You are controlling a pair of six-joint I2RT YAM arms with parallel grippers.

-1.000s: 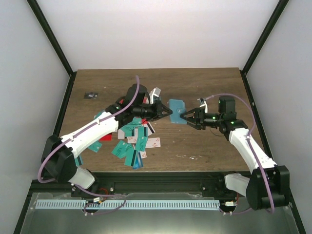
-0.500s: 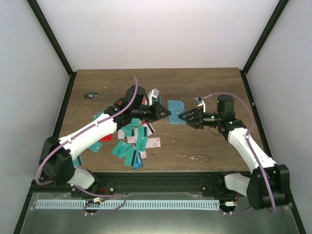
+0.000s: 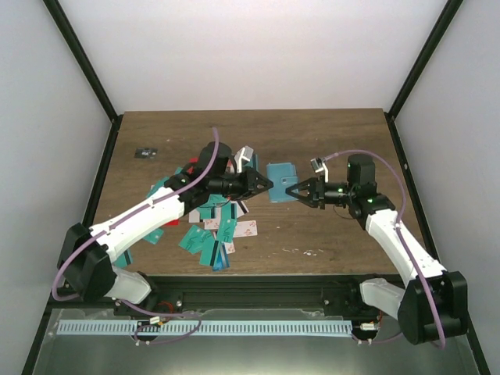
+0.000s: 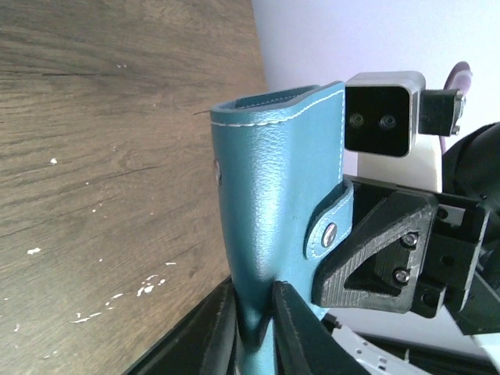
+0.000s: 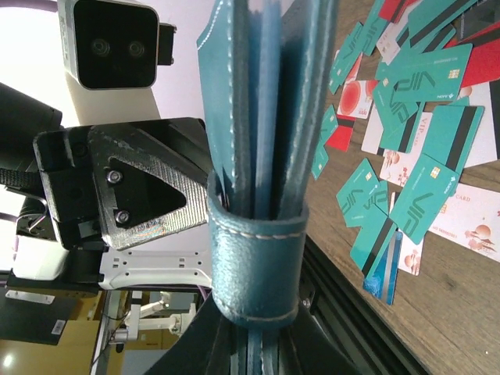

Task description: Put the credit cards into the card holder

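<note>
Teal leather holder (image 3: 280, 171): it hangs above the table (image 3: 328, 137), near the middle, between the 2 grippers. It is closed, but in the right wrist view its leaves stand apart above the strap.
Left gripper (image 3: 269, 184): the jaws are clamped on 1 edge of the holder. The left wrist view shows the leather pinched between them.
Right gripper (image 3: 288, 190): the jaws are closed on the opposite edge, just below the strap (image 5: 258, 266) that wraps around the leaves.
Cards (image 3: 215, 226): they lie scattered on the table under the left arm, well apart from the holder. No card is in a gripper, and I see none in a pocket.
Step in hand: I judge it is to open the holder, so that a pocket is free for the first card.
How to do it well: 1 gripper should hold only the outer leaf, and the other should take the strap or the other leaf and pull slowly apart. The grip must be near the edge, not over the pocket mouth.
Risk: if both grippers pull hard, the thin leather can slip out and the holder can fall on the cards.
</note>
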